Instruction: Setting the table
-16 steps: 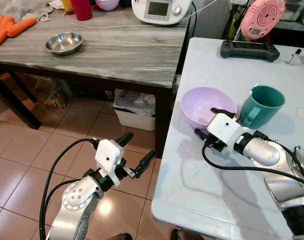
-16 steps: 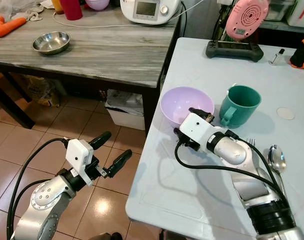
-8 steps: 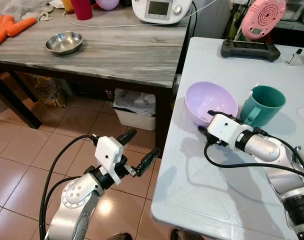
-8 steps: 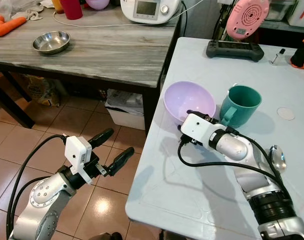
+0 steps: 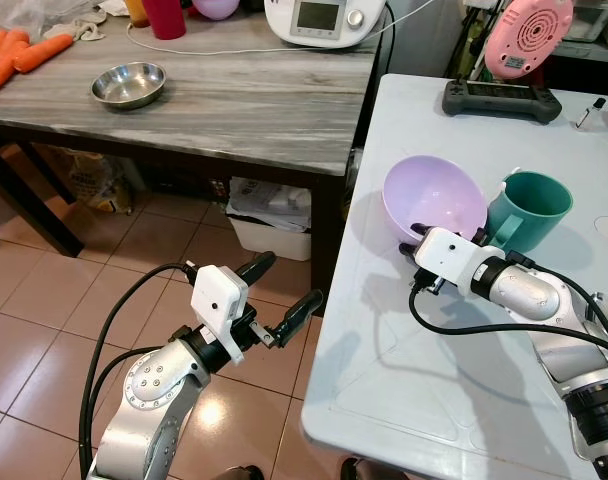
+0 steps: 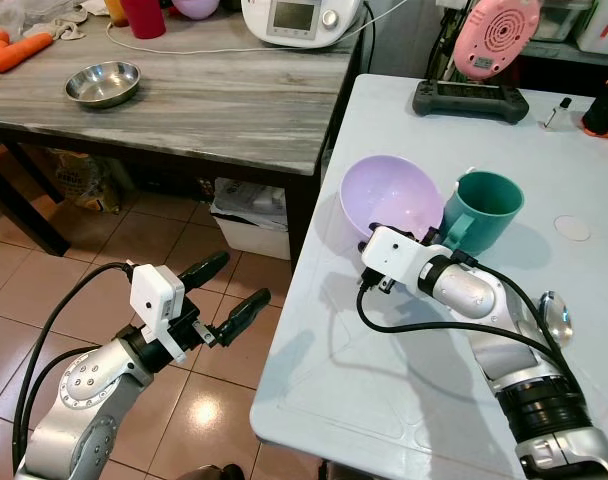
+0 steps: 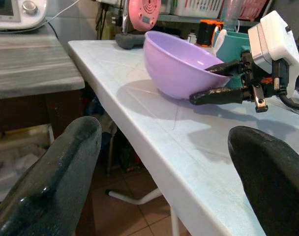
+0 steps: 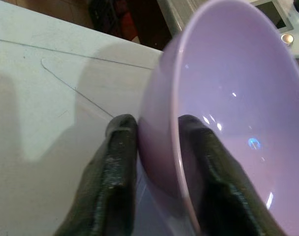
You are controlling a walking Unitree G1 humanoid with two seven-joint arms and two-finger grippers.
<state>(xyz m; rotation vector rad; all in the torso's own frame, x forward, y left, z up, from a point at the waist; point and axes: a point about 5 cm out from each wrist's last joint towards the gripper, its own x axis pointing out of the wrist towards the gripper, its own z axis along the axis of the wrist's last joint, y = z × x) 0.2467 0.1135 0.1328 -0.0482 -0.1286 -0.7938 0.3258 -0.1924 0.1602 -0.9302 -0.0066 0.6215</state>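
Observation:
A lilac bowl is tilted up on the white table, its rim pinched by my right gripper, one finger inside and one outside. In the right wrist view the two fingers clamp the bowl wall. A teal mug stands just right of the bowl. A spoon lies on the table by my right forearm. My left gripper hangs open over the tiled floor, left of the white table's edge. The left wrist view looks across at the bowl and my right gripper.
A grey wooden table at the back left holds a steel bowl, carrots, a red cup and a white appliance. A black controller and a pink device sit at the white table's far end. A white bin stands underneath.
My right gripper has tilted the lilac bowl, sliding it a little right toward the mug. The left arm has shifted slightly right.

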